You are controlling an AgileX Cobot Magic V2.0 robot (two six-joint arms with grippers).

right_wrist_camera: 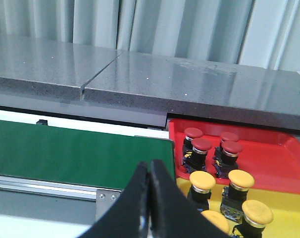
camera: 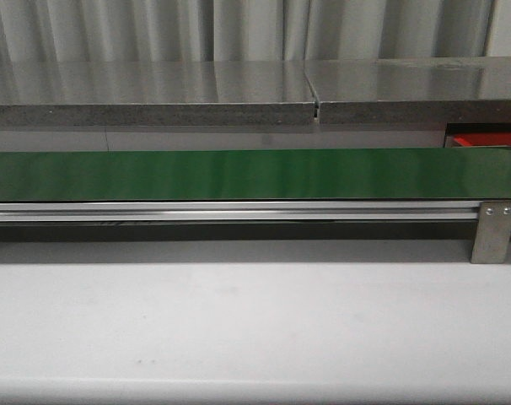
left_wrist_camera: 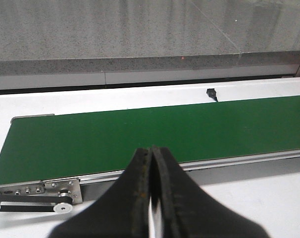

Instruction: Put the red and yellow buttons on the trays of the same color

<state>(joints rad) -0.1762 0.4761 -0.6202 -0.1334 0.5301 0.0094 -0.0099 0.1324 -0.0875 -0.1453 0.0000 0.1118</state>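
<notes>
Front view showed neither arm: only the green conveyor belt (camera: 255, 174) running across the frame on its aluminium rail (camera: 230, 211), a white table (camera: 255, 329) nearer the robot and a grey stone counter (camera: 154, 101) behind the belt.

Left wrist view had the left gripper (left_wrist_camera: 151, 163) held high over the table's near side, pointing across the belt toward the counter. Its black fingers (left_wrist_camera: 137, 193) were pressed together with nothing between them. Just ahead of the tips lay the belt's bare green surface, and off to one side of the jaws sat the belt's end roller and drive pulleys (left_wrist_camera: 31, 198).

Right wrist view had the right gripper (right_wrist_camera: 149, 173) in a similar level pose, jaws closed tight and empty, the tips over the belt's far end (right_wrist_camera: 80, 156). Beyond and beside the jaws sat the red tray (right_wrist_camera: 278, 158) with four red buttons (right_wrist_camera: 202, 145) standing upright on it, well apart from the fingertips. Nearer the jaws, just beside them, was the yellow tray (right_wrist_camera: 288, 203) carrying yellow buttons (right_wrist_camera: 202, 181); four caps showed, one partly hidden behind the gripper.
</notes>
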